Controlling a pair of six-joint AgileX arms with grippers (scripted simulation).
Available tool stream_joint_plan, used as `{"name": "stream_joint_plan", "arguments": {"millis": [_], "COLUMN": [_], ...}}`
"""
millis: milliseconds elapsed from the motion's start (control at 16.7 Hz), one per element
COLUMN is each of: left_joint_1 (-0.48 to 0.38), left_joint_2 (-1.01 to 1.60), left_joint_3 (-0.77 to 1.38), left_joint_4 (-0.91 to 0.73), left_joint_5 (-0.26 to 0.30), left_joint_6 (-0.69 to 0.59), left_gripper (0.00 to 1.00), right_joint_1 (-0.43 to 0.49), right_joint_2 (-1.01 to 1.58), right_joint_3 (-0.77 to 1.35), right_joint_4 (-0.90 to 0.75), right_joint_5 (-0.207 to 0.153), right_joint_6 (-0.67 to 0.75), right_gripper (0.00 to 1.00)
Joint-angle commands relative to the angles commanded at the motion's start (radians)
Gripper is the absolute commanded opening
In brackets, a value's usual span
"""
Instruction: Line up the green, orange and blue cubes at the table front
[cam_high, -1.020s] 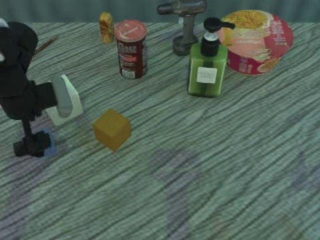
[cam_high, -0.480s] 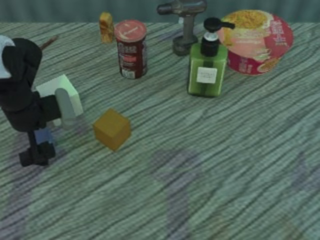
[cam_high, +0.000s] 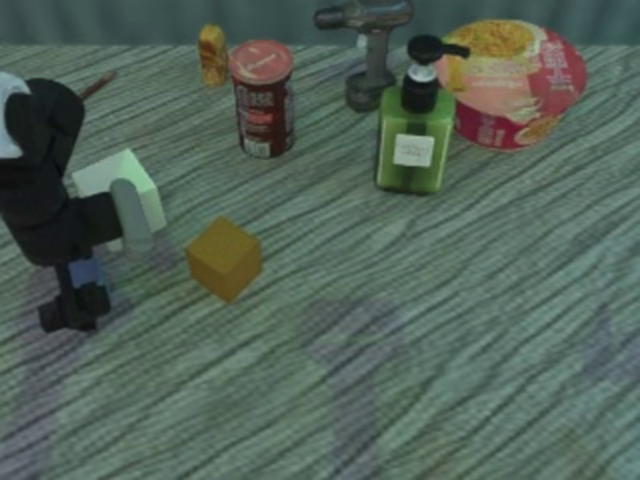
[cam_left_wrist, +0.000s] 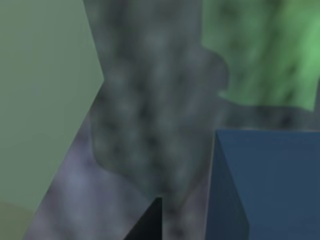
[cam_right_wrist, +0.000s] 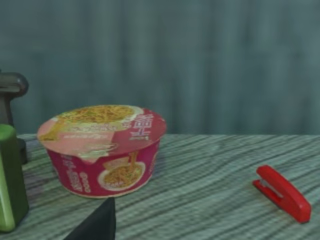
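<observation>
The bench (cam_high: 420, 330) carries everything. The left pincer (cam_high: 76, 300) hangs at its left side, not holding the blue cube (cam_high: 87, 272), which sits just behind the fingers. The green cube (cam_high: 118, 185) lies just behind the pincer, partly hidden by the arm. The orange cube (cam_high: 224, 258) sits near the pincer, to its right. In the left wrist view the blue cube (cam_left_wrist: 267, 185) fills the corner. The right pincer is out of sight.
</observation>
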Motion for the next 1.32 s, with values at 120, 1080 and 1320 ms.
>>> {"name": "stream_joint_plan", "arguments": {"millis": [120,1080,1320], "left_joint_1": [0.0,0.005,0.016], "left_joint_2": [0.0,-0.073,-0.137], "left_joint_3": [0.0,0.052,0.129], "left_joint_4": [0.0,-0.118,-0.269], "left_joint_5": [0.0,0.013,0.011], "left_joint_6": [0.0,-0.016,-0.02], "left_gripper": [0.25,0.0,0.0], "right_joint_1": [0.0,0.0,0.0], "right_joint_2": [0.0,0.0,0.0], "right_joint_3": [0.0,0.0,0.0], "right_joint_4": [0.0,0.0,0.0], "right_joint_5": [0.0,0.0,0.0], "right_joint_6": [0.0,0.0,0.0], "right_gripper": [1.0,1.0,1.0]}}
